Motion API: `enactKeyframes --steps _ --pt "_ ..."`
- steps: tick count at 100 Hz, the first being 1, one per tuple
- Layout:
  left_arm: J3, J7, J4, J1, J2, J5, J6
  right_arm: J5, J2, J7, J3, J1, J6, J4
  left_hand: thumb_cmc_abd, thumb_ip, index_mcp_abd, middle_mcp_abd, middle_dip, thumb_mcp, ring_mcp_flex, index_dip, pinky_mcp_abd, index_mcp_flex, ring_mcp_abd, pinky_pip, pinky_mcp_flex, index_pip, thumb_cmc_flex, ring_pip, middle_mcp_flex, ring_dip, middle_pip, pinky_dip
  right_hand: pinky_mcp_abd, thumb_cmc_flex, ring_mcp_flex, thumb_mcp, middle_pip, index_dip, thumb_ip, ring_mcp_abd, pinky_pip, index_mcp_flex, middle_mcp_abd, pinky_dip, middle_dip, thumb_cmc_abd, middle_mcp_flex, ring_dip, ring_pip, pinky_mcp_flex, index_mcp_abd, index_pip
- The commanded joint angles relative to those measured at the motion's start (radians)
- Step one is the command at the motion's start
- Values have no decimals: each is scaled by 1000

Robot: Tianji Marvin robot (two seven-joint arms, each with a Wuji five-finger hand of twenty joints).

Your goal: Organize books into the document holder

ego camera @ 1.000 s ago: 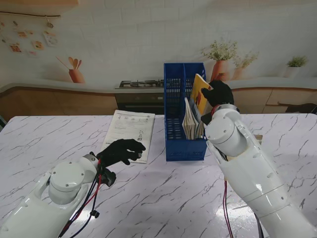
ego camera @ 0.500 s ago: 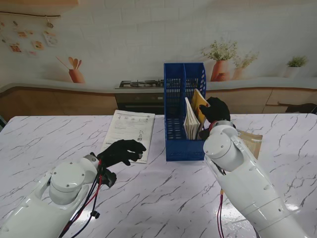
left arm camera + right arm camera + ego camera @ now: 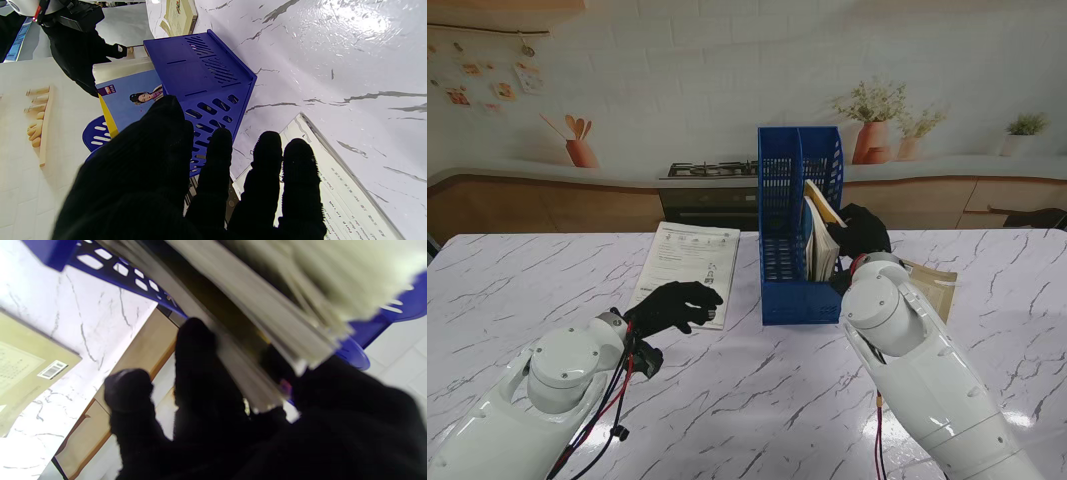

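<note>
On the marble table (image 3: 757,400), going left to right: the left hand (image 3: 673,305) rests with its black-gloved fingers (image 3: 263,173) spread loosely and gripping nothing, over the near right corner of a white printed booklet (image 3: 689,258) that lies flat on the table. Just right of the booklet stands the blue document holder (image 3: 783,275), upright, with two compartments side by side; its perforated wall faces the left wrist camera (image 3: 213,80). Books (image 3: 819,240) stand in the right compartment, leaning a little, the outermost one (image 3: 824,203) showing a yellow edge (from the left wrist another book's cover reads blue with a small portrait). The right hand (image 3: 859,232) is at the outermost book, fingers (image 3: 196,373) on one face and thumb on the other, pinching it; the right forearm hides the holder's near right corner. Farther right, a tan book (image 3: 930,282) lies flat on the table, partly behind that arm.
</note>
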Motion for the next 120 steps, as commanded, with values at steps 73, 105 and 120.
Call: enactKeyframes --steps 73,105,120 --pt "16 -15 12 -9 -5 -12 -46 -56 53 120 91 -143 -7 -226 21 -2 -2 -8 -14 -36 -14 -3 2 6 -30 -28 -23 -6 9 -14 -9 -20 -14 -4 -92 -127 -323 -465 -402 -19 130 26 -507 -5 -35 -145 -309 157 -160 -299 -802 -524 -111 -490" --pt "20 -18 23 -7 -4 -12 -70 -102 81 177 154 -270 -31 -343 47 -12 9 -8 3 -111 -25 13 -30 -2 -42 -50 -45 -3 25 -21 -5 -19 3 -21 -103 -89 -324 -542 -415 -43 142 31 -598 16 -29 -170 -299 157 -129 -308 -831 -590 -91 -476" --pt "23 -20 31 -7 -4 -17 -85 -126 93 200 198 -342 -55 -391 65 -5 17 -10 3 -130 -38 12 -34 -12 -44 -61 -61 -9 3 -27 -18 -19 0 -27 -104 -54 -282 -522 -341 -23 152 38 -579 60 -27 -148 -235 132 -106 -263 -776 -576 -61 -435"
